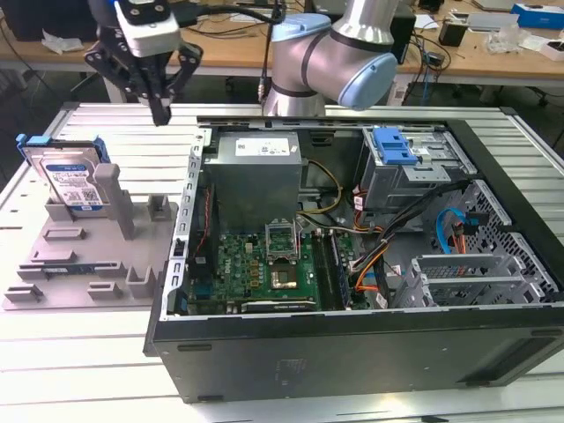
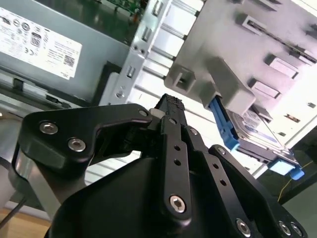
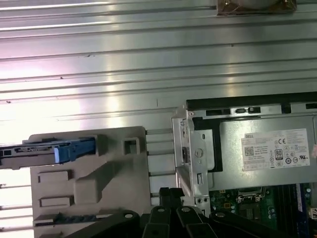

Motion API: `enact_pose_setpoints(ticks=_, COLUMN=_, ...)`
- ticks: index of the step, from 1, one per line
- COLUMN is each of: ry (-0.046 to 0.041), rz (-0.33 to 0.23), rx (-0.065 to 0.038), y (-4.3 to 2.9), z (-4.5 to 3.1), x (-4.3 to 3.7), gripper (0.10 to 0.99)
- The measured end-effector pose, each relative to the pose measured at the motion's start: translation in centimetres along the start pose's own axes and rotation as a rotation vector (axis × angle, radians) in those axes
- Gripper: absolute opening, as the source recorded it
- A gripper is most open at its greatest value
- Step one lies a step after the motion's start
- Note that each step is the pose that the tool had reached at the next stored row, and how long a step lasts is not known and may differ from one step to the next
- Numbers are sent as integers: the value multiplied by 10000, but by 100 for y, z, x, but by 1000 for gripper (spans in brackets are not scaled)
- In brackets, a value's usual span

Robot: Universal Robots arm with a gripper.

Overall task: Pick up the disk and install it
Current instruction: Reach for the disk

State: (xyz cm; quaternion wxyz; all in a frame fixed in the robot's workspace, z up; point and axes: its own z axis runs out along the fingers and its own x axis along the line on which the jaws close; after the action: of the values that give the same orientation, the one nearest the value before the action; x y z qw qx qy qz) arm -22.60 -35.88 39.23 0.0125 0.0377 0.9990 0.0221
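While the disk [image 1: 72, 181] stands on edge in the grey holder [image 1: 84, 273], untouched, the gripper [image 1: 161, 113] hangs above the slatted table [image 1: 88, 374] with its fingers drawn together on nothing; the disk sits below the gripper and off toward the exterior view's left, well apart from it; the open computer case [image 1: 352, 339] lies below on the gripper's other side; judged from this layout, pick-up is not yet done, and installation in the case is wholly outstanding, so the task stands at its start
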Motion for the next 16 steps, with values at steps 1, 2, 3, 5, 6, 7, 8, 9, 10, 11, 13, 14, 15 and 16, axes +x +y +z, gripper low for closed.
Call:
enact_pose_setpoints(ticks=1, ry=-1, rz=2, rx=0, y=10, z=0, x=36, gripper=106)
enact_pose_setpoints(ticks=2, ry=-1, rz=2, rx=0, y=26, z=0, x=93, gripper=106)
enact_pose_setpoints(ticks=3, ry=0, rz=0, rx=0, y=35, z=0, x=129, gripper=106)
enact_pose_setpoints(ticks=5, ry=0, rz=3, rx=0, y=55, z=0, x=207, gripper=106)
enact_pose_setpoints(ticks=6, ry=0, rz=1, rx=0, y=65, z=0, x=253, gripper=106)
enact_pose_setpoints(ticks=7, ry=0, rz=0, rx=0, y=76, z=0, x=300, gripper=106)
enact_pose_setpoints(ticks=8, ry=-1, rz=2, rx=0, y=83, z=0, x=337, gripper=106)
enact_pose_setpoints(ticks=9, ry=0, rz=2, rx=0, y=94, z=-1, x=388, gripper=106)
enact_pose_setpoints(ticks=10, ry=0, rz=1, rx=0, y=101, z=0, x=426, gripper=106)
enact_pose_setpoints(ticks=11, ry=0, rz=0, rx=0, y=110, z=0, x=469, gripper=106)
enact_pose_setpoints(ticks=13, ry=0, rz=3, rx=0, y=127, z=0, x=557, gripper=106)
enact_pose_setpoints(ticks=14, ry=0, rz=1, rx=0, y=132, z=0, x=586, gripper=106)
enact_pose_setpoints(ticks=15, ry=0, rz=0, rx=0, y=141, z=-1, x=638, gripper=106)
enact_pose_setpoints(ticks=16, ry=0, rz=3, rx=0, y=148, z=-1, x=678, gripper=106)
